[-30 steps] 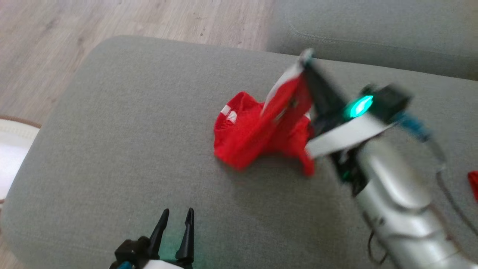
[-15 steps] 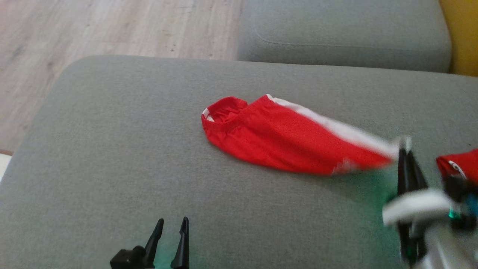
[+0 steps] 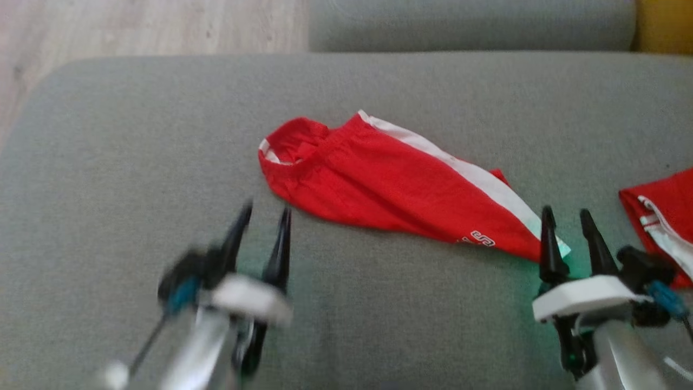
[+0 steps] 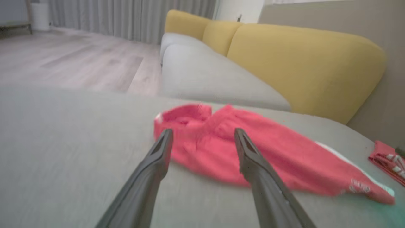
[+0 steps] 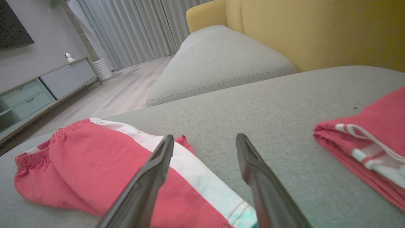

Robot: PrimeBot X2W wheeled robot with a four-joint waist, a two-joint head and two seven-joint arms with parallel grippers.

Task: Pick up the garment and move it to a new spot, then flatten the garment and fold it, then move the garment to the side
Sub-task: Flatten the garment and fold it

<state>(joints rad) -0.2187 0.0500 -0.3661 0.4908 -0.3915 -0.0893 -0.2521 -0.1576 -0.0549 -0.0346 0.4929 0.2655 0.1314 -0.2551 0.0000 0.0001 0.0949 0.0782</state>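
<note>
Garment (image 3: 379, 184) released onto grey cushion (image 3: 135, 162); wooden floor (image 3: 135, 21) beyond.

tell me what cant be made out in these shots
- Left gripper: motion-blurred in the head view, details lost.
- Second red garment: cut off by the head view's right edge.
- Lettering on the spread red garment: too small and blurred to read in head and left wrist views.

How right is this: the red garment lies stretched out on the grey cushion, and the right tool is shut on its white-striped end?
Wrong on the grip: the right tool is open, fingers apart at the striped end, gripping nothing, as the right wrist view shows. The red garment does lie stretched out on the grey cushion.
</note>
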